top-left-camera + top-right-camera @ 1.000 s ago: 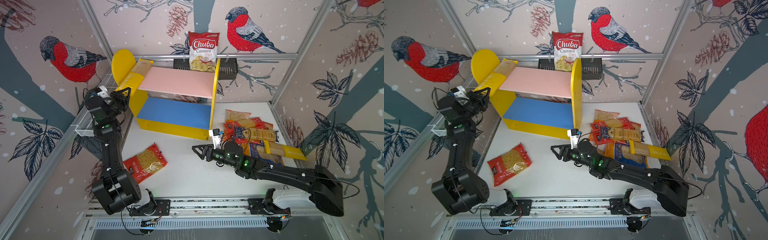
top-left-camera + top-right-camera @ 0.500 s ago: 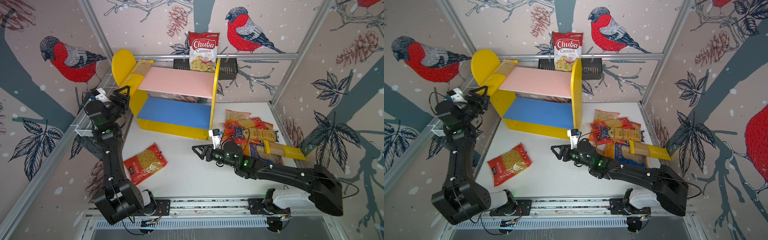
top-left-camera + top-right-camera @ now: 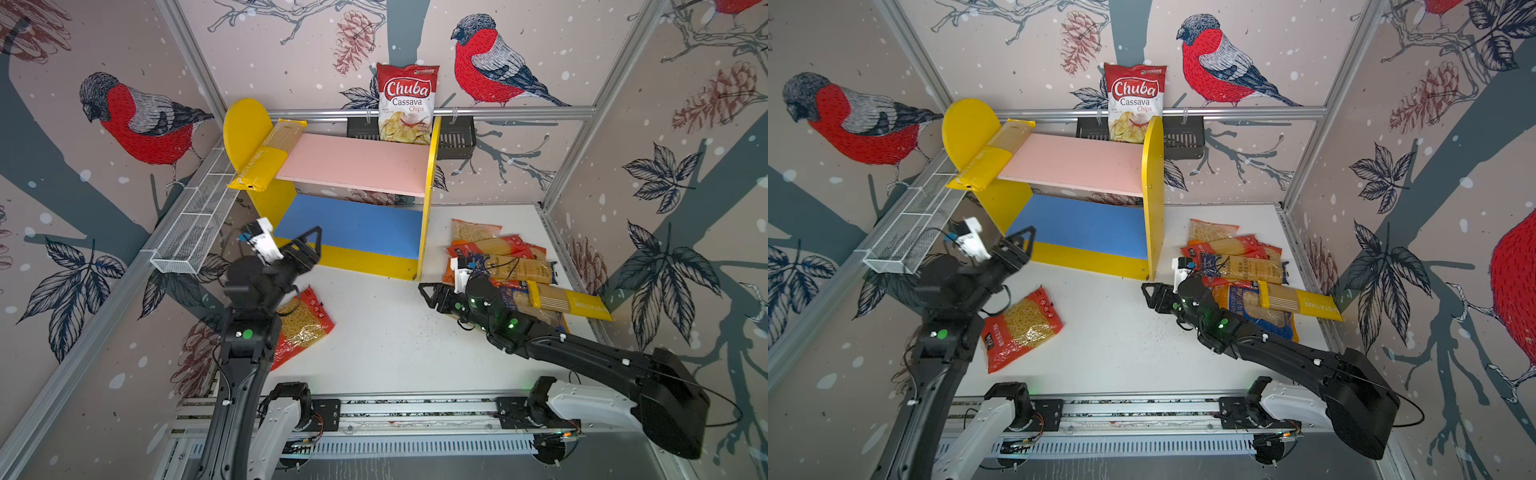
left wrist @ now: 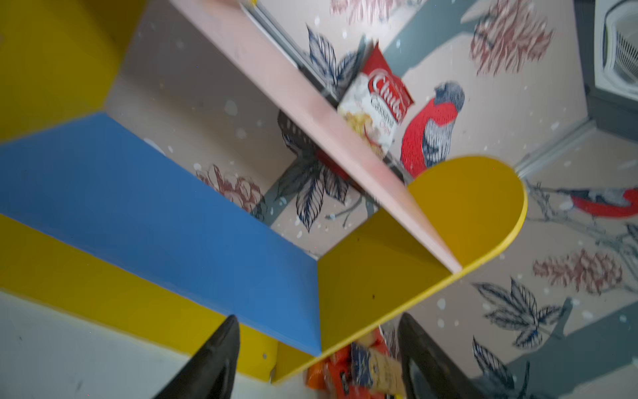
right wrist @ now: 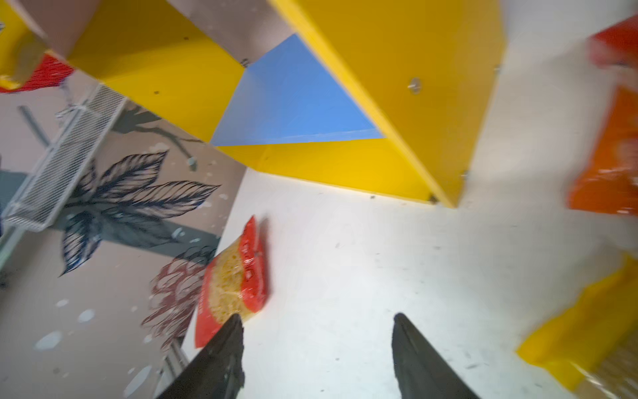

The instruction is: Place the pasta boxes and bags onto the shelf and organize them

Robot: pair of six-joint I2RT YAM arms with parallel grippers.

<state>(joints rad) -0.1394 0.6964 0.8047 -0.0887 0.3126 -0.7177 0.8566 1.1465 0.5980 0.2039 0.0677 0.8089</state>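
The shelf stands at the back, its blue lower board bare. One long yellow pasta pack lies on the left end of the pink board, overhanging the front. My left gripper hangs open and empty before the shelf's lower left. Below it a red macaroni bag lies on the table. My right gripper is open and empty, just left of the heap of pasta packs.
A white wire basket runs along the left wall beside the shelf. A black basket with a Chuba chips bag hangs on the back rail. Another long yellow pack tops the heap near the right wall.
My left gripper opened, let go of the yellow pack on the pink board, and dropped down and rightward to the lower tier's front. The right arm has moved rightward and down.
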